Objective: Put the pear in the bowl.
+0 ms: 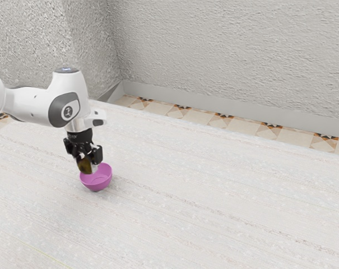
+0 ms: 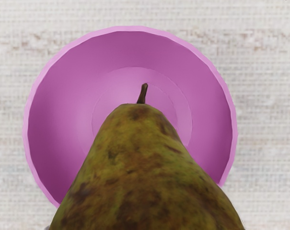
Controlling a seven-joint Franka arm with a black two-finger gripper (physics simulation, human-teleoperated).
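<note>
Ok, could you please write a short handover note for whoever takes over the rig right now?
Gripper: shut on the pear, pointing down at the bowl.
Pear: between the fingers, its stem end over the bowl's inside; I can't tell whether it touches the bowl.
Bowl: upright on the table.
Done: pear grasped and held at the bowl.
Left: check that its wide end clears the rim, centre and lower it if needed, release, then lift the hand away.
</note>
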